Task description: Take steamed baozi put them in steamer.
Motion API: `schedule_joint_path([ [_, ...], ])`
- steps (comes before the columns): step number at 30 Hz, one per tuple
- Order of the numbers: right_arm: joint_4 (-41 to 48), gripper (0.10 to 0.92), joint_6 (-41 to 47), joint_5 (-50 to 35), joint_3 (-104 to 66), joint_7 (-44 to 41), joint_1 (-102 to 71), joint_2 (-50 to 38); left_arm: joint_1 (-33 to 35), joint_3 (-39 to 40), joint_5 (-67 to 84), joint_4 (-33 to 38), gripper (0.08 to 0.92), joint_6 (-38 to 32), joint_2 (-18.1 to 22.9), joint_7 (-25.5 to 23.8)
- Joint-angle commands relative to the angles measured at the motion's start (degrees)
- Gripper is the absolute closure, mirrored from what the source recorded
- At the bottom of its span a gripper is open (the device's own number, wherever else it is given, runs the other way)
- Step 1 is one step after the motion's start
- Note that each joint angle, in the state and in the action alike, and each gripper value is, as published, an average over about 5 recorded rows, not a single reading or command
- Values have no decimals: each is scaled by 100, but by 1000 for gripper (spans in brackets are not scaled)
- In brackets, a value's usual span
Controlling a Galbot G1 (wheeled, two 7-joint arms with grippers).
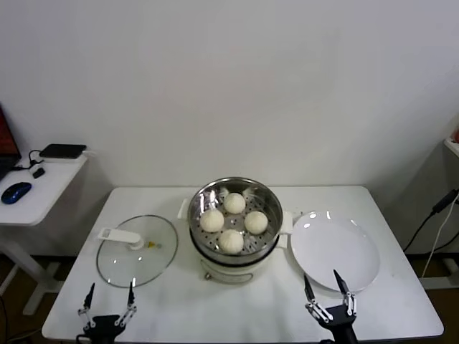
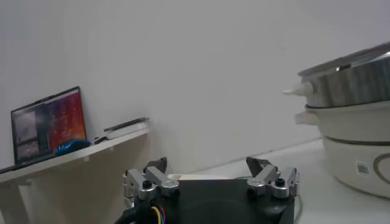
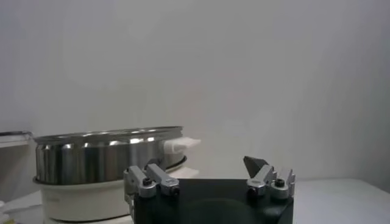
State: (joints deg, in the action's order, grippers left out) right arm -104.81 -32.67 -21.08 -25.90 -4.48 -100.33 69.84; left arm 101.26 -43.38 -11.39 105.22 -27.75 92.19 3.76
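from the head view, you see all four smooth off-white steamed baozi (image 1: 231, 222) already sitting in the round shiny stainless-steel steamer (image 1: 204, 197), and the round white plate (image 1: 334, 251) beside it bare, so the loading looks done; the flat glass lid (image 1: 136, 251) lies on the white table (image 1: 272, 301). your left gripper (image 1: 109, 297) and right gripper (image 1: 327, 294) hover low at the near edge, both spread wide and empty. the left wrist view shows the steamer off to one side. in the right wrist view it is likewise clear of the fingers; keep both arms low and back
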Motion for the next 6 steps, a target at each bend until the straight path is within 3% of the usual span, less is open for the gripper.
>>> schedule_joint_path([
  [1,-4,203,-131,103,-34,-6,-193,132,10,0,-4,25,177,-6,281,-5],
  [6,-21,203,-135,97,-31,0,-200,140,19,3,-7,19,177,-12,281,-6],
])
